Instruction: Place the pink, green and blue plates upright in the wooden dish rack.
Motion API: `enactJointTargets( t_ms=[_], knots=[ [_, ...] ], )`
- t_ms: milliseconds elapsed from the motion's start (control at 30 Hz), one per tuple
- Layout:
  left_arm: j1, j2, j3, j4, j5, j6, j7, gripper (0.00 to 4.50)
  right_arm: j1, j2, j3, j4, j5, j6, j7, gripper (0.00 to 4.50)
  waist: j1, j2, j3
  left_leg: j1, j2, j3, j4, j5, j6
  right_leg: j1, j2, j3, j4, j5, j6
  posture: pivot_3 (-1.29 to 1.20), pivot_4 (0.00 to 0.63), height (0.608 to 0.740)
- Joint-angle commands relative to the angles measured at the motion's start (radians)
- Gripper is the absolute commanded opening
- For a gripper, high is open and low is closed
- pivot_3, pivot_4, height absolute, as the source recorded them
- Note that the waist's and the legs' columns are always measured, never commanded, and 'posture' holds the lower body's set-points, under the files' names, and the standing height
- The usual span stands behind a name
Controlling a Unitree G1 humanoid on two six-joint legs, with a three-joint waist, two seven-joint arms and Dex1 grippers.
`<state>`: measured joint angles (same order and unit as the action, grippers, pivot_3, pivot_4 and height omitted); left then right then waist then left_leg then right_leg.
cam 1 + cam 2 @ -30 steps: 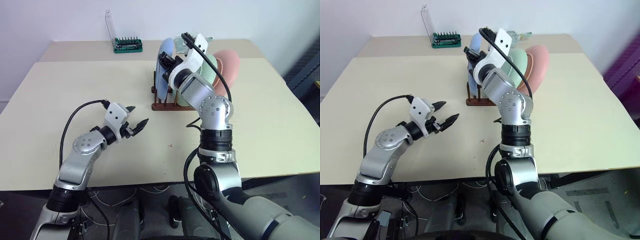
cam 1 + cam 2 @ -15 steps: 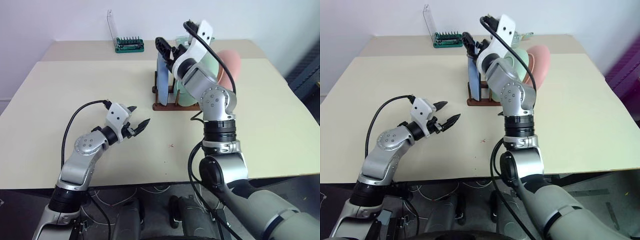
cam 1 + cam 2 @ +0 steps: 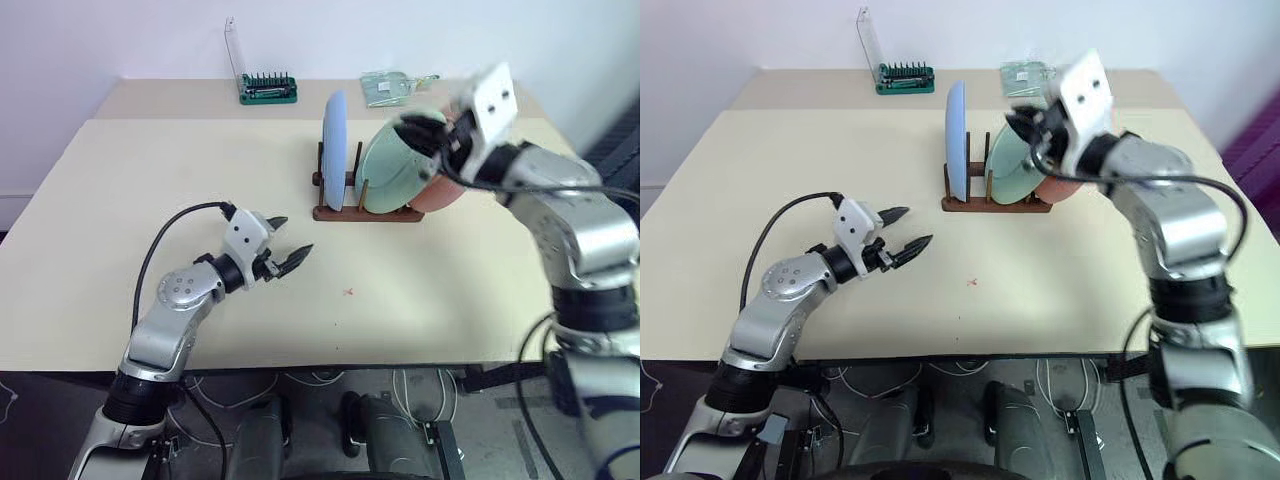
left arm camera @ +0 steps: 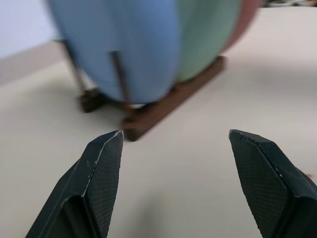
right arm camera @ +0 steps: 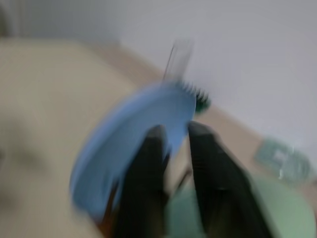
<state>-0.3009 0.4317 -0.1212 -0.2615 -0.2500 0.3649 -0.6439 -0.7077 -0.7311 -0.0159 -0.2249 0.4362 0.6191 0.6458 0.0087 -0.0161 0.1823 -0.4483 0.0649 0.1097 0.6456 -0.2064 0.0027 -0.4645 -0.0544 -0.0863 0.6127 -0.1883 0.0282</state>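
Observation:
The blue plate stands upright at the left end of the wooden dish rack. To its right the green plate leans in the rack, and the pink plate leans behind the green one, mostly hidden. My right gripper hovers shut and blurred above the green plate and holds nothing. In the right wrist view its fingers lie close together before the blue plate. My left gripper hangs open and empty above the table, left of and nearer than the rack.
A green tool holder with a clear lid and a clear packet lie at the back of the table. Bare tabletop stretches left of and in front of the rack.
My right gripper let go of the blue plate, swung away to the right, rolled and shut. The blue plate stays upright in the rack. My left gripper drifted slightly to the right.

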Motion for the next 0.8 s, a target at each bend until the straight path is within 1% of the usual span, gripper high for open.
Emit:
enactJointTargets(
  t_ms=[33,133,200,367,533,700,800],
  knots=[
    [-0.022,0.005,-0.034,-0.039,-0.034,0.015,-0.066,3.52,0.045,-0.089,-0.082,-0.085,0.021,0.057,0.041,0.08,-0.002,0.0,0.0,0.0,0.0,0.0,0.0,0.0,0.0,0.0,0.001,0.0,0.0,0.0,0.0,0.0,0.15,0.73],
    [-0.033,0.004,-0.068,-0.037,-0.042,0.023,-0.109,3.52,0.121,-0.16,-0.066,-0.08,-0.074,0.054,0.013,0.08,-0.001,0.0,0.0,0.001,0.001,-0.001,0.0,-0.001,-0.001,0.0,0.004,0.0,0.0,0.0,-0.001,0.0,0.15,0.73],
    [-0.04,-0.004,-0.087,-0.034,-0.036,0.022,-0.12,3.52,0.139,-0.169,-0.052,-0.064,-0.111,0.074,-0.017,0.08,0.0,0.0,0.0,0.001,0.001,-0.001,0.0,-0.002,-0.003,0.001,0.004,0.0,-0.001,0.0,-0.001,0.0,0.15,0.73],
    [-0.046,-0.019,-0.092,-0.032,-0.032,0.023,-0.119,3.52,0.157,-0.175,0.001,-0.037,-0.187,0.047,-0.011,0.08,0.0,0.001,0.001,0.001,0.0,-0.001,0.0,-0.001,-0.002,0.0,0.004,0.0,-0.001,0.0,0.0,0.0,0.15,0.73],
    [-0.044,-0.021,-0.091,-0.039,-0.025,0.024,-0.11,3.52,0.13,-0.125,0.04,0.025,-0.232,0.007,-0.011,0.08,0.002,0.001,0.001,0.001,0.0,-0.001,0.001,0.0,-0.001,0.001,0.004,0.0,-0.001,0.0,0.0,0.0,0.15,0.73],
    [-0.027,-0.02,-0.089,-0.065,-0.019,0.031,-0.093,3.52,0.062,-0.055,0.121,0.088,-0.297,-0.064,0.0,0.08,-0.001,0.001,0.001,0.001,0.0,-0.001,0.001,0.0,0.0,0.0,0.005,0.0,0.0,0.0,0.0,0.0,0.15,0.73],
    [-0.023,-0.018,-0.088,-0.075,-0.015,0.034,-0.082,3.52,0.029,-0.024,0.135,0.106,-0.313,-0.103,0.013,0.08,0.001,0.001,0.001,0.001,0.0,-0.001,0.001,0.0,0.0,0.0,0.005,0.0,0.0,0.0,0.0,0.0,0.15,0.73]
  ],
)
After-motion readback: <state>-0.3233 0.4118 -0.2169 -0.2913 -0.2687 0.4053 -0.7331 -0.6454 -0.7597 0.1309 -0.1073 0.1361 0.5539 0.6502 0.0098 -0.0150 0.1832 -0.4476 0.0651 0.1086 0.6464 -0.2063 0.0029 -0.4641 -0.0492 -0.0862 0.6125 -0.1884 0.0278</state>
